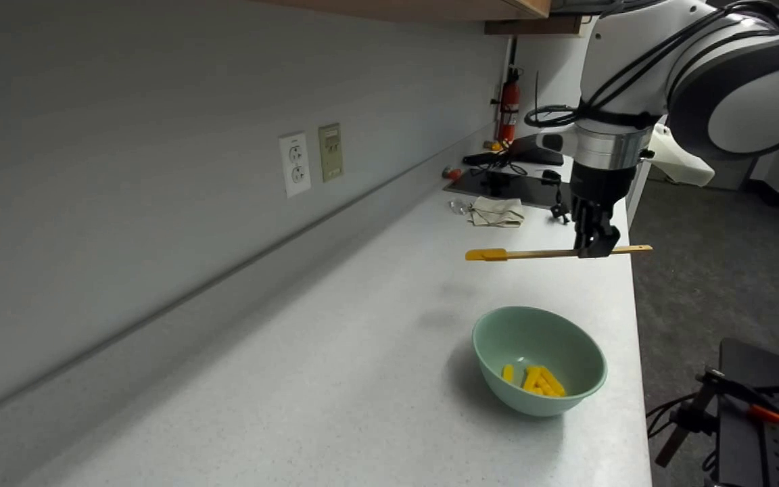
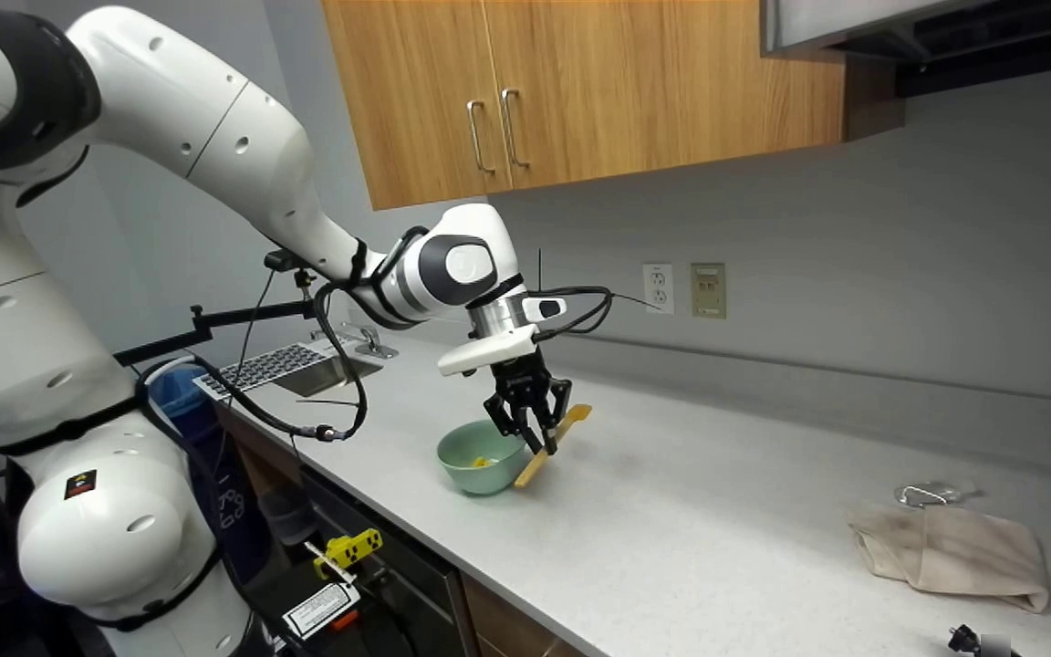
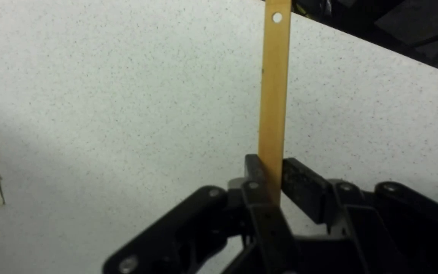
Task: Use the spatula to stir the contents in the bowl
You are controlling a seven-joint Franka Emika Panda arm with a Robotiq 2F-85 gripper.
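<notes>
In an exterior view, a plain grey wall (image 1: pixel 126 169) filled the left, with a white rectangular outlet (image 1: pixel 295 164) and a beige plate (image 1: pixel 331 152) just left of centre. A creased, folded cloth (image 1: pixel 498 212) lay right of centre on the pale, finely speckled tabletop (image 1: pixel 295 406). Just lower in the frame, the spatula (image 1: pixel 544 254) ran roughly level above the tabletop, outside the bowl (image 1: pixel 531 331), its flat yellow end left, its slim wooden handle right. The smooth, round, mint-green bowl stood lower right, the contents (image 1: pixel 542 382), a few oblong yellow bits, in its bottom. Farther right, the black claw (image 1: pixel 596 249) was clamped on the spatula's handle; in the wrist view it pressed both long edges.
</notes>
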